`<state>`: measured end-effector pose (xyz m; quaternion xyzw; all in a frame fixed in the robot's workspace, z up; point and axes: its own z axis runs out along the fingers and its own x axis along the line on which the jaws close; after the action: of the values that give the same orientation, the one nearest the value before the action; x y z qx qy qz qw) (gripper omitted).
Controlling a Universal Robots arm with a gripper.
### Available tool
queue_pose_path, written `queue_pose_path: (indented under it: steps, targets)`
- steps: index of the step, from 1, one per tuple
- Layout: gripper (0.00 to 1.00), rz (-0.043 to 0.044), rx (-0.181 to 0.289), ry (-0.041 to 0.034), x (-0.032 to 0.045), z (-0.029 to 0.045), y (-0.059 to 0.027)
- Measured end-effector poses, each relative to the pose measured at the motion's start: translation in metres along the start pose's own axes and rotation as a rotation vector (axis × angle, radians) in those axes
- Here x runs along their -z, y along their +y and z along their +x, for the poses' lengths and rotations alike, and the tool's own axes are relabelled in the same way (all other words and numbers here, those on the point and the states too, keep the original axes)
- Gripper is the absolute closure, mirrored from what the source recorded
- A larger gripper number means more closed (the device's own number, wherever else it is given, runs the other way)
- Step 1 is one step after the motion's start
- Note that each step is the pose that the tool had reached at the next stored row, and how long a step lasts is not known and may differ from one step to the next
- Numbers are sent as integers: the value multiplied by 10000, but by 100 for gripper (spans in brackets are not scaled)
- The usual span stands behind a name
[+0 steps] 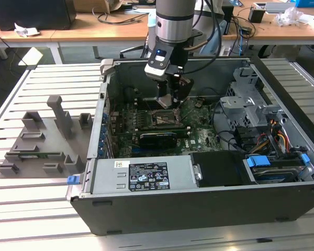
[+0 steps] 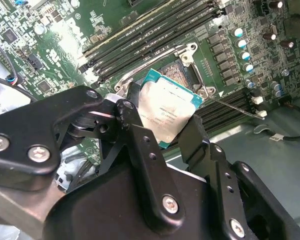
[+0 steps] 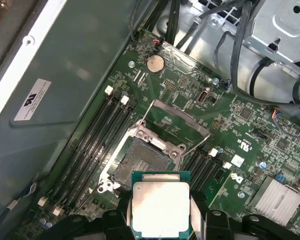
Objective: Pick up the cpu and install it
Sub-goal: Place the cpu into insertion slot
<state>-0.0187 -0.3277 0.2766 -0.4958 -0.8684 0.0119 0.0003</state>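
Exterior view's left: a grey plastic fixture tray with upright posts (image 1: pixel 42 141) lies flat on the slatted aluminium table (image 1: pixel 47 83), just beside the case wall. No chip can be made out on it.

Centre: a large dark-grey open computer case (image 1: pixel 199 214) lies on its side with the green motherboard (image 1: pixel 201 137) exposed. A silver-and-grey robot arm (image 1: pixel 174 21) reaches down into the case from above. Its black two-fingered gripper (image 1: pixel 170 101) hangs just over the dark square socket frame with metal edges (image 1: pixel 162 119).

Gripper state: clamped on the small flat square cpu with a shiny silver-grey metal top (image 2: pixel 170 112). In the second wrist view the black fingers (image 2: pixel 140 145) press on two opposite edges of the chip, which sits tilted in that picture. In the first wrist view the cpu (image 3: pixel 160 207) sits between the gripper (image 3: pixel 162 222) tips, just beside the socket frame (image 3: pixel 140 165) and not seated in it. The socket's contact bed lies uncovered and its metal load plate (image 3: pixel 177 120) is swung up. Long black memory slots (image 3: pixel 97 135) run along both sides of the socket.

Front of case: a grey metal power supply box with a white label (image 1: pixel 146 177).

Exterior view's right: a silver perforated drive cage (image 1: pixel 246 99), with coloured cable bundles (image 1: pixel 275 137) below it.
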Motion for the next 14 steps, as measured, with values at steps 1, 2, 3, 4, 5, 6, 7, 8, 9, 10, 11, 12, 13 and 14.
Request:
queue_pose_path:
  steps: [1,2,3,4,5,6,7,8,9,10,11,12,13,14]
  targets:
    - [45,1,-43,1,0,0,0]
    - [45,1,-89,2,0,0,0]
    - [45,1,-127,3,0,0,0]
    - [45,2,-201,4,0,0,0]
    - [45,3,-258,5,0,0,0]
    - [45,4,-312,6,0,0,0]
    - [45,4,-352,7,0,0,0]
    - [45,5,-421,8,0,0,0]
    - [45,6,-490,10,0,0,0]
    - [45,6,-535,11,0,0,0]
    - [45,7,-594,13,0,0,0]
    - [45,8,-684,14,0,0,0]
    - [45,9,-738,15,0,0,0]
    - [45,9,-790,16,0,0,0]
